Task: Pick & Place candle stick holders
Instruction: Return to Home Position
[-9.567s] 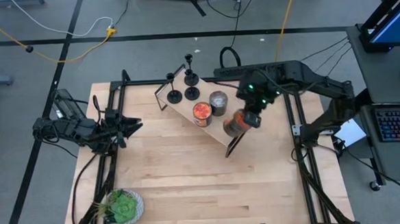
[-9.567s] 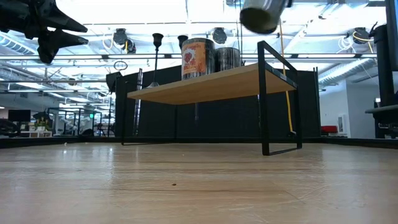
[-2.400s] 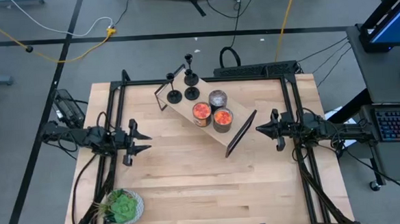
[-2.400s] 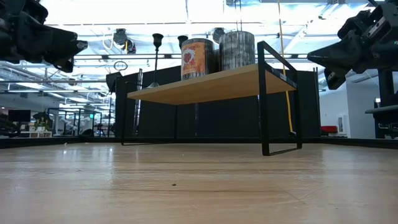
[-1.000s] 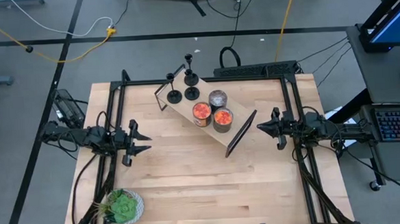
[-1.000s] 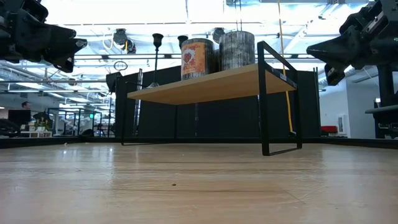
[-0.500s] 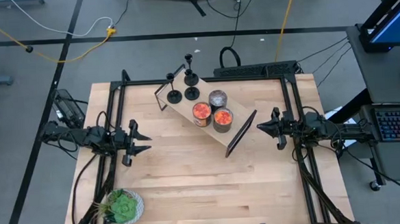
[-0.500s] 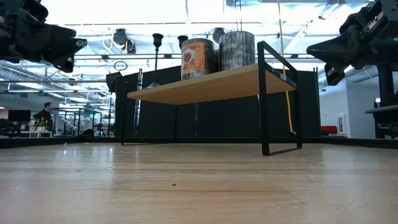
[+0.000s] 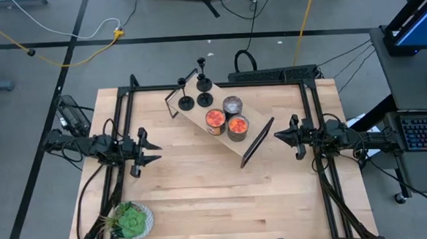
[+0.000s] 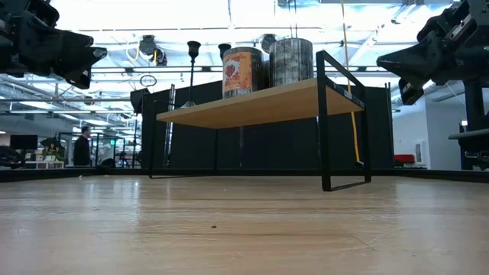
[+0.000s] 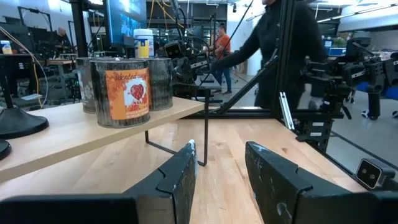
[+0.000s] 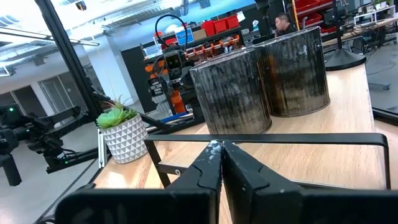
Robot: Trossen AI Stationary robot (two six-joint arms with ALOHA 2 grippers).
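Three black candle stick holders (image 9: 198, 97) stand by their round bases on the far left end of a raised wooden shelf (image 9: 199, 116). Two of their stems (image 10: 193, 53) rise above the shelf in the low view, and two bases (image 11: 18, 121) show in the left wrist view. My left gripper (image 9: 157, 152) hovers open and level at the table's left edge, pointing toward the shelf; nothing is between its fingers (image 11: 221, 162). My right gripper (image 9: 277, 137) hovers shut and level at the right edge, just off the shelf's near right end (image 12: 217, 149).
Three tins (image 9: 226, 117) stand on the shelf's right half, between the holders and my right gripper. The shelf's black wire frame (image 10: 328, 122) reaches down to the table. A potted green plant (image 9: 131, 220) sits at the near left corner. People move in the room behind.
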